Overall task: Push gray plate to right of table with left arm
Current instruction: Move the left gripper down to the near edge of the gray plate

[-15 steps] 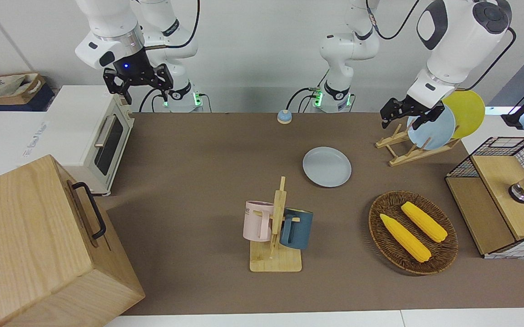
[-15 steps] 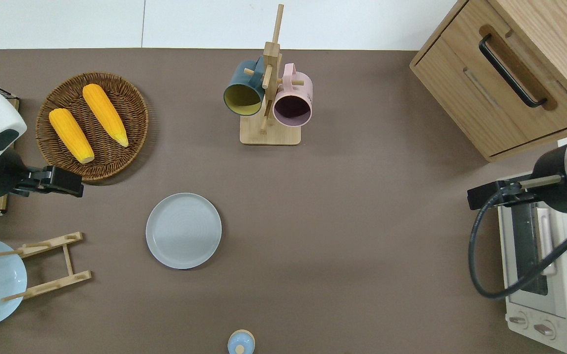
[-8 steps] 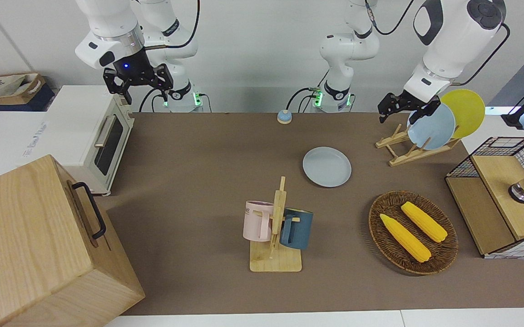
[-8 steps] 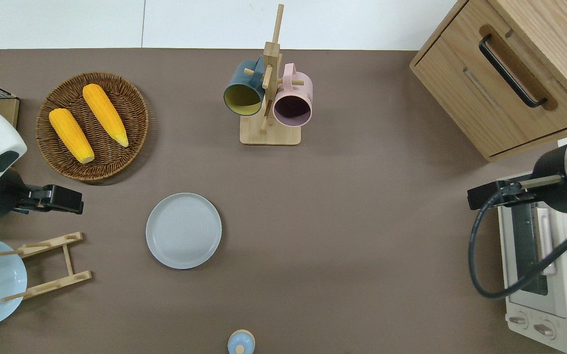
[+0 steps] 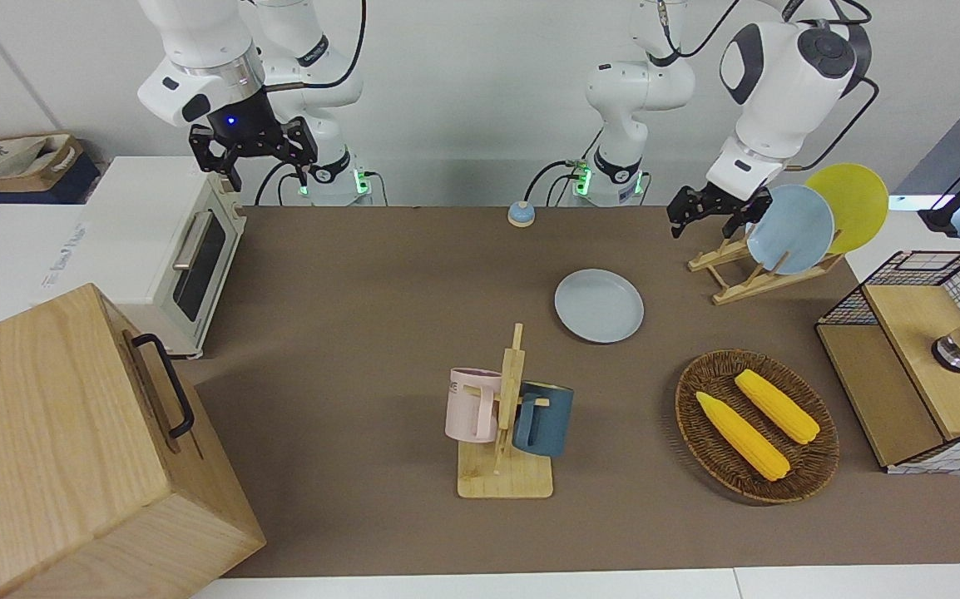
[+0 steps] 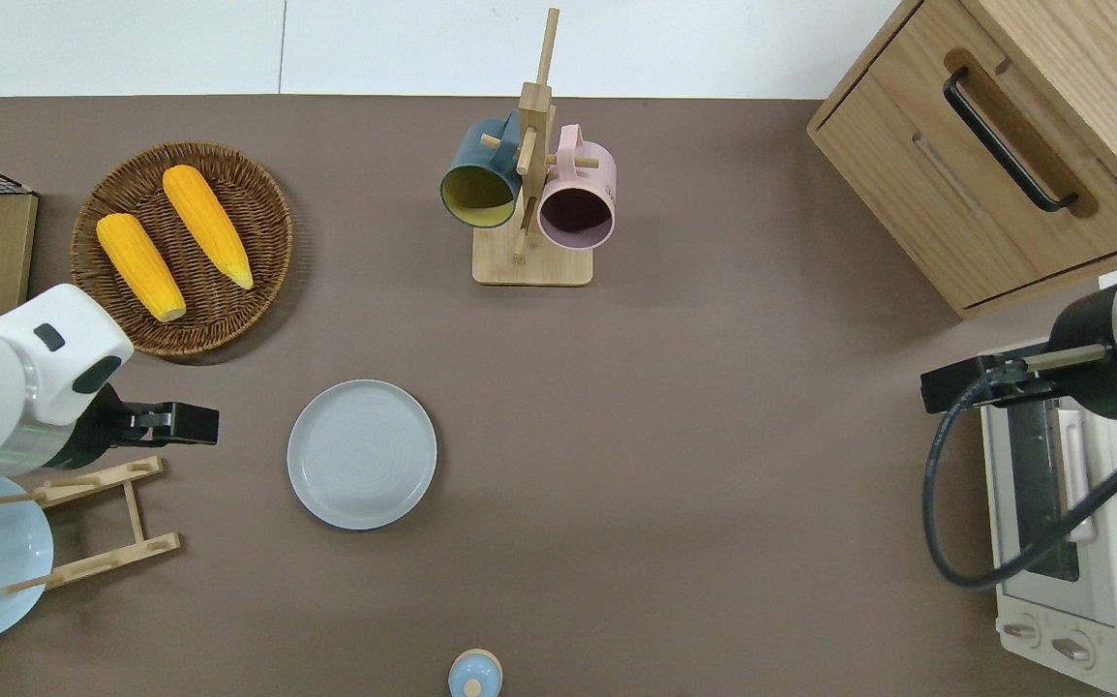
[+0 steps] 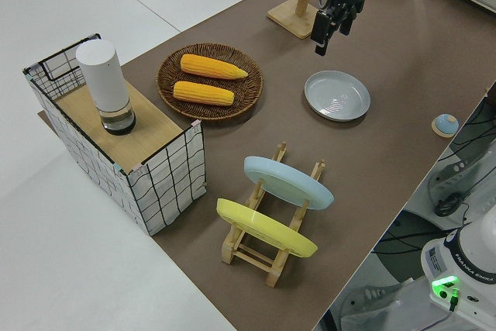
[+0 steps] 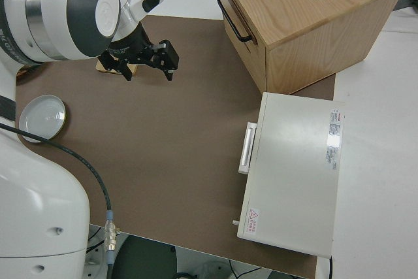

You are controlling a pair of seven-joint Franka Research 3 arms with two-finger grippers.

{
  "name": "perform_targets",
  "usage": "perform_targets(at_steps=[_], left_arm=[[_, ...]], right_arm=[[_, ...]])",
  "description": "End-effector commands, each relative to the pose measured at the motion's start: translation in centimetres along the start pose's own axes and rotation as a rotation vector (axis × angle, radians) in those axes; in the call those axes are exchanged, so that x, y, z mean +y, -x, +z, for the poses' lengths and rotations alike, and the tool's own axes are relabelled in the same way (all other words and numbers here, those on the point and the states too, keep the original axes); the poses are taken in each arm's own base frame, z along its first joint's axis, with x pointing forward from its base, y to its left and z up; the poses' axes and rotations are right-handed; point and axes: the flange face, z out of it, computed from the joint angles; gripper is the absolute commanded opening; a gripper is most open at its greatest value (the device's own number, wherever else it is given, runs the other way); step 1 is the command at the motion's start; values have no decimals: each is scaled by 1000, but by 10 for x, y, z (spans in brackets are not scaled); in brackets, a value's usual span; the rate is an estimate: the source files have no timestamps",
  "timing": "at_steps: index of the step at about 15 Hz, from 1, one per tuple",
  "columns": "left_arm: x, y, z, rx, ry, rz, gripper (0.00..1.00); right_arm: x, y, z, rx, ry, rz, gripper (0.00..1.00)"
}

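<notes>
Gray plate (image 6: 362, 454), one only, is lying flat on the table (image 6: 694, 436), about midway between the long edges and toward the left arm's end. Left gripper (image 6: 193, 424) is hanging beside it, apart from its rim, fingers wide apart. Two more plates, light blue (image 5: 789, 228) and yellow (image 5: 853, 203), are standing in one wooden rack (image 6: 99, 523). One basket (image 6: 258, 227) is holding two corn cobs. Right arm is parked, fingers spread.

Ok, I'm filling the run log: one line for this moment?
left gripper: airborne beside gray plate, no contact | plate: flat on table | right arm: parked
</notes>
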Motion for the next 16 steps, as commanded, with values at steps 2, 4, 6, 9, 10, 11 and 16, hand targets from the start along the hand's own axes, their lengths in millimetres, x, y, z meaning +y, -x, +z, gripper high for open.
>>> perform_targets(at_steps=[2,4,6,9,10,11,16], left_arm=[[11,23,50,48,2,-31,993],[14,26,73,49,-2,-27,991],[13,30,99,72,-2,-27,993],[17,35,131,84,1,-22,991],[16,36,141,87,1,-23,991],[15,36,148,90,1,-24,991],[15,32,182,89,2,-23,991]], right_arm=[[2,4,-3,-5,-7,1,983],[2,4,-3,-5,-7,1,983],[3,4,-3,-5,-8,4,983],[2,4,-3,-4,-7,1,983],[2,4,-3,-5,-7,3,983],[2,4,-3,-5,-7,1,983],[2,4,-3,-4,-7,1,983]])
